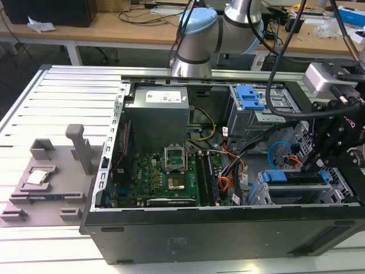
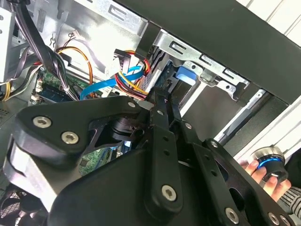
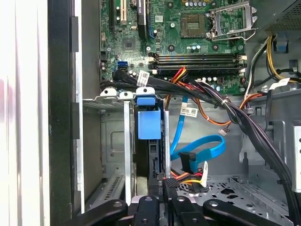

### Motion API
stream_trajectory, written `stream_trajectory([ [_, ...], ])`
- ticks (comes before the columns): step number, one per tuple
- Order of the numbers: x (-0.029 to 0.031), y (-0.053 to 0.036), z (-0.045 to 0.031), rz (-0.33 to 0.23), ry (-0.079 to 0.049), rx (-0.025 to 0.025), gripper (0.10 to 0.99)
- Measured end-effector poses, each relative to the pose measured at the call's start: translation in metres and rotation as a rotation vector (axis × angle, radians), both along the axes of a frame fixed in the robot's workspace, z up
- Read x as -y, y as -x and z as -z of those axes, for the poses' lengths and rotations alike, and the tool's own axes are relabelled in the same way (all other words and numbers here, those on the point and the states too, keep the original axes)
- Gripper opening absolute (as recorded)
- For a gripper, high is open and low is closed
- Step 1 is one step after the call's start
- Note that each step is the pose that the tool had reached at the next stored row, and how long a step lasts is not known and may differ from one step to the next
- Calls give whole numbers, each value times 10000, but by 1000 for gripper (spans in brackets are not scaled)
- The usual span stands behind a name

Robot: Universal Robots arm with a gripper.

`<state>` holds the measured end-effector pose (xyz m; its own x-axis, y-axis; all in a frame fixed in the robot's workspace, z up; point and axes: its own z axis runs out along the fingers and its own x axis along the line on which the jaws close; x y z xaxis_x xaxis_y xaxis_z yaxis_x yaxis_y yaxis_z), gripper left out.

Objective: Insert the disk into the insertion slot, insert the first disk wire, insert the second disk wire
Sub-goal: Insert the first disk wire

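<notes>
Disk (image 3: 149, 125) sits edge-on in the first wrist view: blue frame visible, label and flat faces hidden inside the cage (image 3: 126, 141). Claw (image 3: 163, 203), just beside the disk's cable end, is cut off by the picture's edge; contact with the black connector (image 3: 160, 182) cannot be judged. Blue flat cable (image 3: 202, 146) near the disk: far end lost under the black wire bundle (image 3: 221, 104). Second wrist view: claw body covers most of the disk. Hand (image 2: 263, 179) on a blue-lit knob (image 2: 269, 161), well apart from the disk, is blurred and cut by the edge. Exterior view: claw's lower end hidden behind the cage.
</notes>
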<state>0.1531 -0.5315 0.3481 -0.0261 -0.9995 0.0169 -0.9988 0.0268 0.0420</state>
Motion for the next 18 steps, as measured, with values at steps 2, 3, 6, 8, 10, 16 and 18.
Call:
stream_trajectory([
  [2, 3, 0, 2, 0, -7, 0, 169],
  [3, 7, 0, 10, 0, -13, 0, 169],
  [6, 15, 0, 25, -1, -8, 1, 169],
  [8, 15, -7, 38, 1, -12, -1, 169],
  [10, 16, -16, 48, 0, -12, -3, 169],
  [16, 24, -36, 104, 0, -13, -5, 169],
  [18, 24, -38, 118, -1, -15, -6, 169],
])
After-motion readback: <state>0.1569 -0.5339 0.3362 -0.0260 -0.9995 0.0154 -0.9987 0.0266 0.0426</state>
